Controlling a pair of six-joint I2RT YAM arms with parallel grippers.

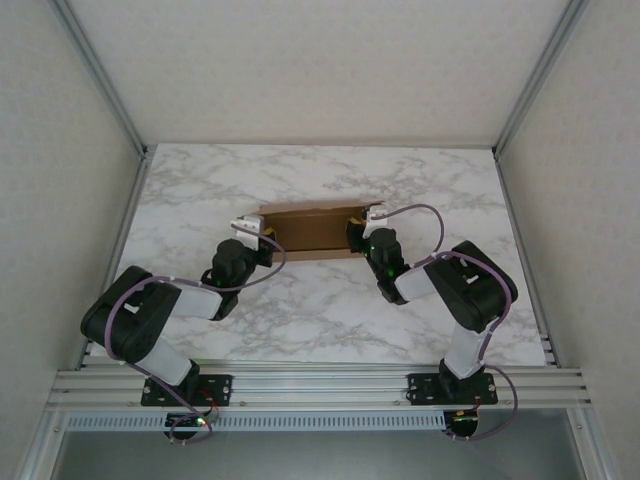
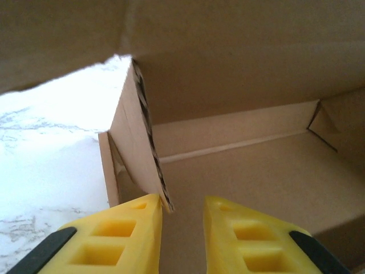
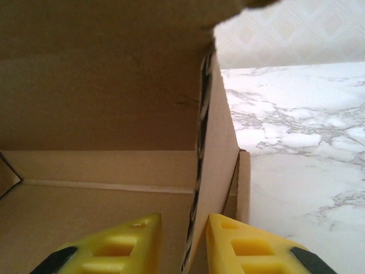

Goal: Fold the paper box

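Note:
The paper box (image 1: 310,232) is a shallow brown cardboard box at mid-table, its long walls raised. My left gripper (image 1: 262,235) is at its left end and my right gripper (image 1: 357,228) at its right end. In the left wrist view the left gripper (image 2: 182,206) is open; the left end flap (image 2: 134,137) stands upright with its lower corner touching the left yellow finger (image 2: 125,234). In the right wrist view the right end flap (image 3: 219,148) stands between the jaws of the open right gripper (image 3: 184,221), resting on the right finger (image 3: 245,242) with a gap to the other.
The box lies on a white marble table (image 1: 300,310) enclosed by pale walls. An aluminium rail (image 1: 320,385) carrying both arm bases runs along the near edge. Bare tabletop lies beyond each box end (image 3: 308,142).

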